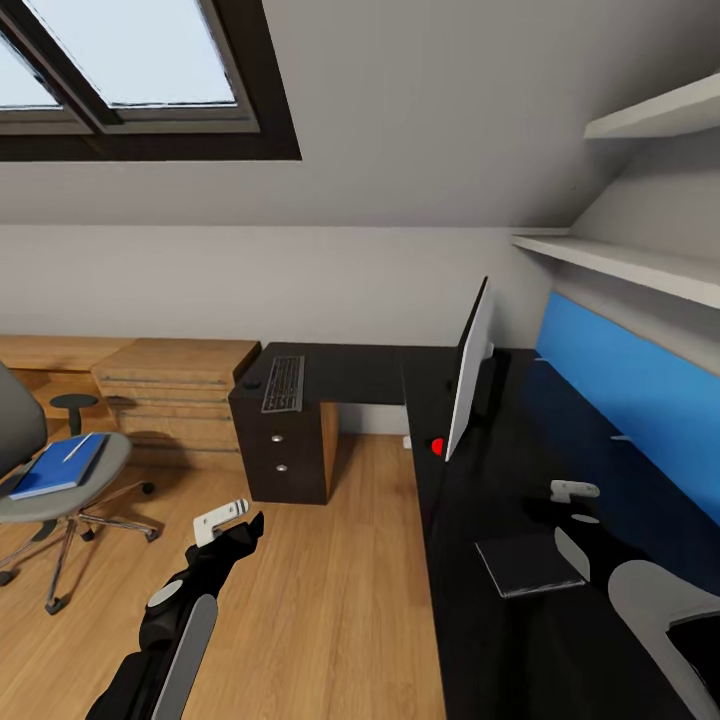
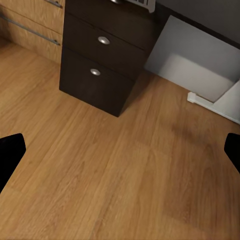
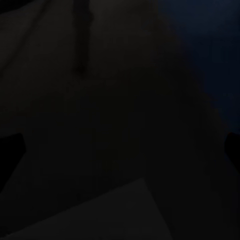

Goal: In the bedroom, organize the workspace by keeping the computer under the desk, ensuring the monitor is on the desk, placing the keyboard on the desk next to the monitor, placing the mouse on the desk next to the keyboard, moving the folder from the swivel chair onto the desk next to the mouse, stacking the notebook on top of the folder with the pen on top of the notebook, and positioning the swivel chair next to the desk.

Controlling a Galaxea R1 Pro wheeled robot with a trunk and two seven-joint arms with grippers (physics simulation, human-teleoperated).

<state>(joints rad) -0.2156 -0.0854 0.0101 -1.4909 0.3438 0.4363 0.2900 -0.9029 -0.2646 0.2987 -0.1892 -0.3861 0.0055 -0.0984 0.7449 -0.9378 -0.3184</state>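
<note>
Your head camera looks down along the bench (image 1: 520, 620). Your left wrist camera faces the wood floor (image 2: 125, 175) and drawer unit (image 2: 100, 65), shared with the head view. Your right wrist camera sits close over the dark benchtop.

The L-shaped desk (image 1: 360, 372) has a glossy black top and a dark drawer unit at its far-left end. The monitor (image 1: 468, 372) stands upright on it, seen nearly edge-on, a red dot at its lower corner. The dark keyboard (image 1: 283, 383) lies on the far wing above the drawers, with the small black mouse (image 1: 251, 383) just beside it. A thin dark notebook (image 1: 528, 564) lies flat on the near wing. The grey swivel chair (image 1: 60, 492) stands well apart from the desk, the blue folder (image 1: 55, 470) on its seat and the pale pen (image 1: 79, 446) resting on the folder.
</note>
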